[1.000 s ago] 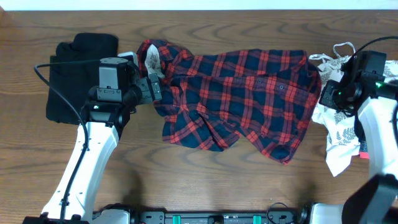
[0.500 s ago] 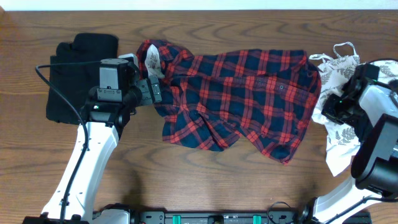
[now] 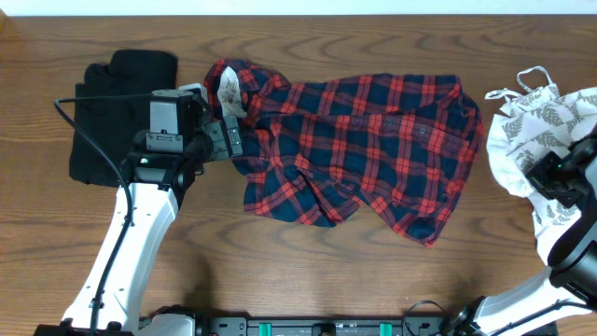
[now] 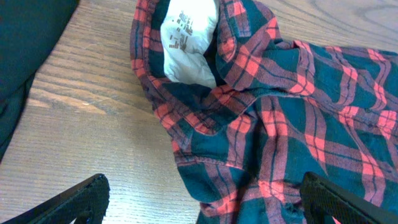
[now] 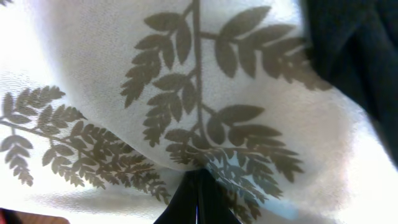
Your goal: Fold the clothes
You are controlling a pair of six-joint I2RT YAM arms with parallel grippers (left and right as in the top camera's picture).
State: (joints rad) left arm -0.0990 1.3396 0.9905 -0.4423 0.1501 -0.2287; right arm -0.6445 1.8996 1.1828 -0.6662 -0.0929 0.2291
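Red-and-navy shirt (image 3: 359, 149): crumpled at the centre of the desk (image 3: 280, 271), collar edge beside your left end effector (image 3: 230, 138).
Left end effector: released, wide.
Right end effector (image 5: 196, 202): clenched on leaf-print garment (image 3: 546, 117), at the right edge of the desk.
Room: wood shows below the shirt hem.

Left arm (image 3: 140, 219): white shell, black joints, grey wrist block (image 3: 166, 117), looping black cable (image 3: 58, 110), black-fingered left hand (image 3: 231, 133). Right arm (image 3: 580, 233) wears the same white and black.

The plaid shirt (image 3: 364, 149) lies crumpled at counter (image 3: 308, 271) centre, left gripper (image 3: 233, 131) beside its collar. A black garment (image 3: 107, 117) lies left; the leaf-print garment (image 3: 536, 117) bunches far right.
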